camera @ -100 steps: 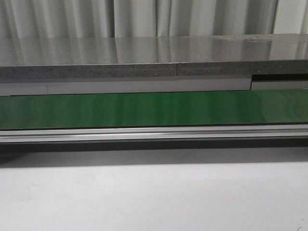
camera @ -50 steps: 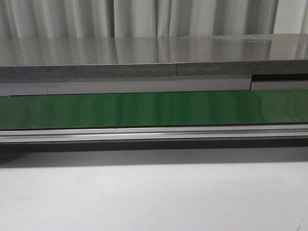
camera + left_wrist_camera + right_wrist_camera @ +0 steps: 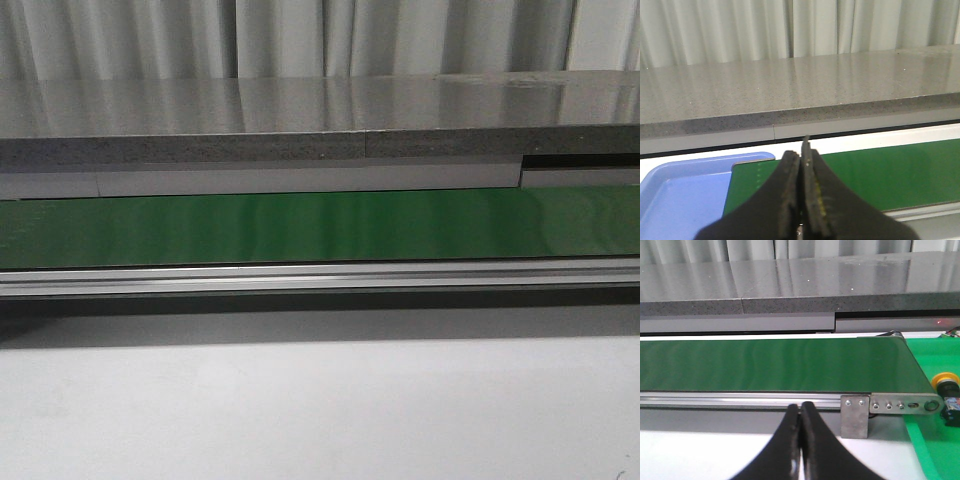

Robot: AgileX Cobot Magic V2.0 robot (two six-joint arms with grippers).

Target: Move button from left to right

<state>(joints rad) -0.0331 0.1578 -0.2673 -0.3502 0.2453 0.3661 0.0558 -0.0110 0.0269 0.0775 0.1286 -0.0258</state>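
1. Button [image 3: 946, 379] sitting at the edge of the right wrist view, yellow cap on a black body with small coloured marks, lying on a bright green mat [image 3: 930, 450] just past the end of the conveyor belt [image 3: 775, 365]. Only partly in shot, so hard to say exactly how it's tilted.
2. Nothing gripping it, well apart from both claws.
3. Right claw [image 3: 800, 412] pressed together, empty, hanging over the white bench [image 3: 700, 455] in front of the belt's metal rail [image 3: 740, 400].
4. Left claw [image 3: 802, 162] also pinched together with nothing in it (tips touching), above the other end of the belt, near a blue tray [image 3: 675, 195].
5. Front view: just the green belt [image 3: 320, 226], the grey stone ledge [image 3: 300, 120] behind it and white bench [image 3: 320, 410] in front. No claws or button visible there.
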